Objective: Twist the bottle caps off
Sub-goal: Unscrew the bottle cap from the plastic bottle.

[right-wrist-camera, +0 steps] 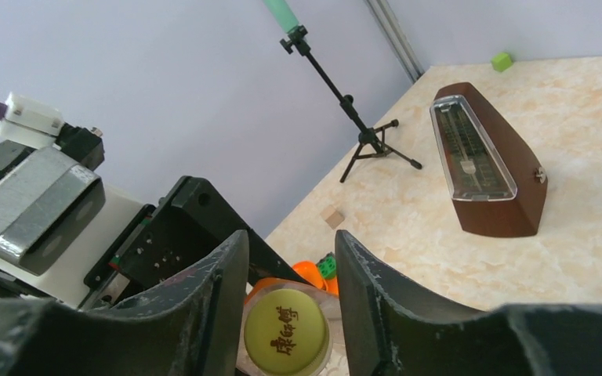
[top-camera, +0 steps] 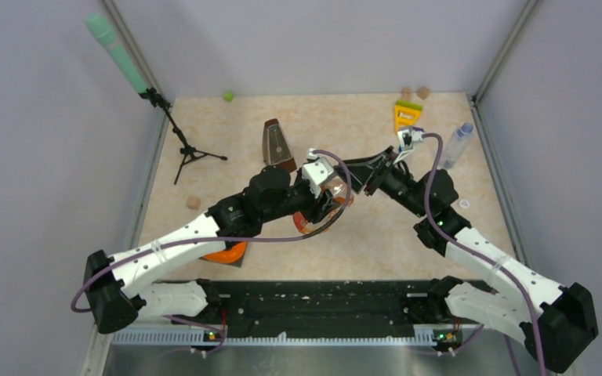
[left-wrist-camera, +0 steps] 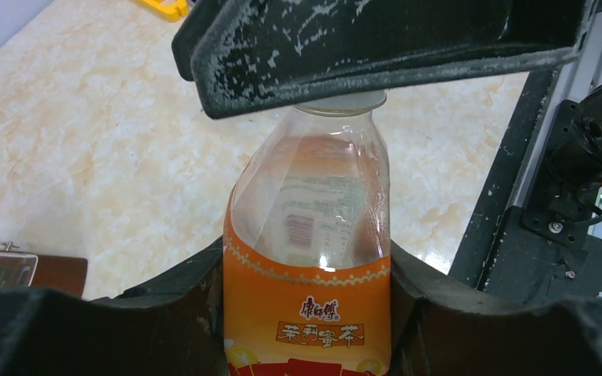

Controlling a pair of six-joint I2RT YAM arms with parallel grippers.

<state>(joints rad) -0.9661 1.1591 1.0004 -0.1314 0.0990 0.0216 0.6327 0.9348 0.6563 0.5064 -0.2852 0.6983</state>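
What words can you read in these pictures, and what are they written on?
"康师傅": on the orange label of the bottle.
"茉莉蜜茶": on the same label, just below.
"康师傅": on top of the yellow cap.
Small print seen through the clear part of the bottle: too blurred to read.
Scale marks on the metronome: too small to read.

Plain pale grey walls [top-camera: 321, 39] close the space on the left, far and right. A beige marbled tabletop [top-camera: 345, 125] lies between them, metal posts [top-camera: 504, 47] at its far corners. Light is even.
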